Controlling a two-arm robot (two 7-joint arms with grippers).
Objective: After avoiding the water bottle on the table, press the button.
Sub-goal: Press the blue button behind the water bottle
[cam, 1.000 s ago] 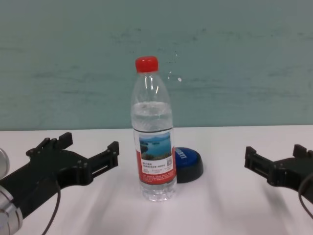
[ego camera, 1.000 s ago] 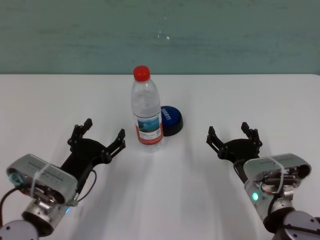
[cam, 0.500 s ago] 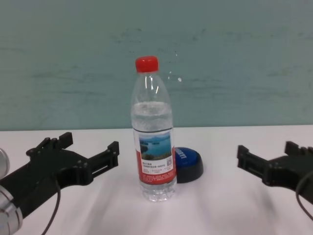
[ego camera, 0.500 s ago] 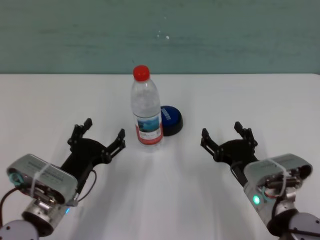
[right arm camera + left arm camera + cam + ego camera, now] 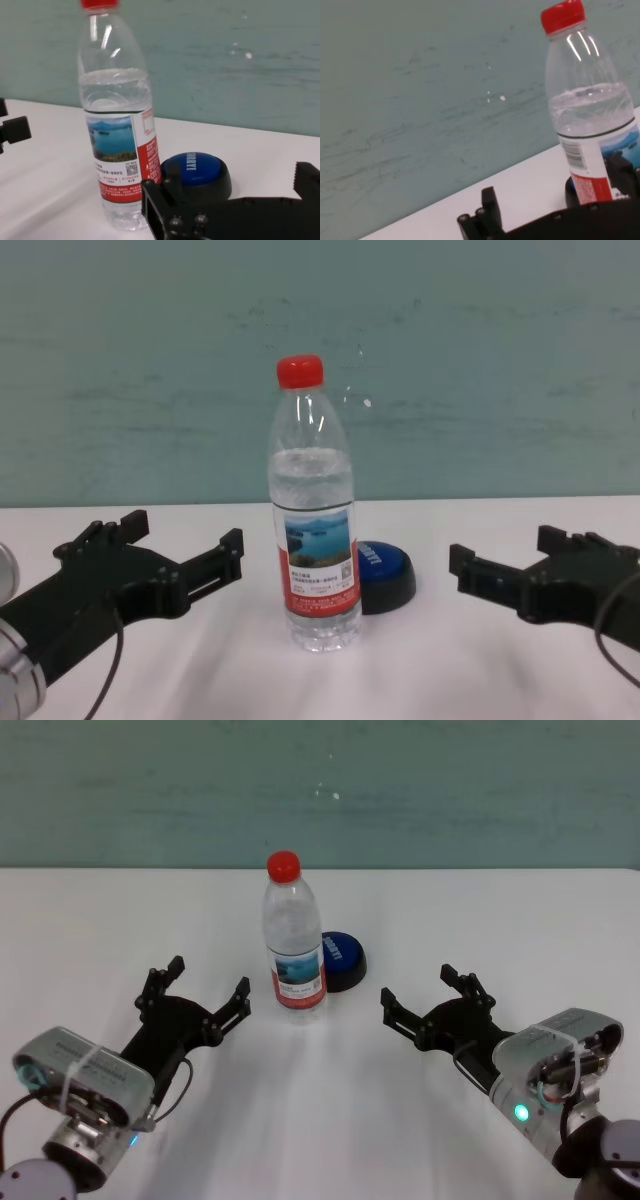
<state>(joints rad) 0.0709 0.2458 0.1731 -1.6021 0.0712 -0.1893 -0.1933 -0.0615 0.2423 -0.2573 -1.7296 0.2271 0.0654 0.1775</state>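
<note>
The water bottle (image 5: 295, 945) stands upright on the white table (image 5: 330, 1120), clear with a red cap and a lake label. It also shows in the chest view (image 5: 312, 540) and the right wrist view (image 5: 117, 135). The blue dome button (image 5: 343, 958) sits just behind the bottle to its right, partly hidden by it (image 5: 387, 570). My right gripper (image 5: 420, 985) is open and empty above the table, right of the button and a little nearer me, angled toward it. My left gripper (image 5: 208, 978) is open and empty, left of the bottle.
A teal wall (image 5: 320, 790) runs behind the table's far edge. Bare white tabletop lies all around the bottle and button and between the two grippers.
My right gripper has moved left toward the button and bottle and turned its open fingers that way. The left arm, the bottle and the button have not moved.
</note>
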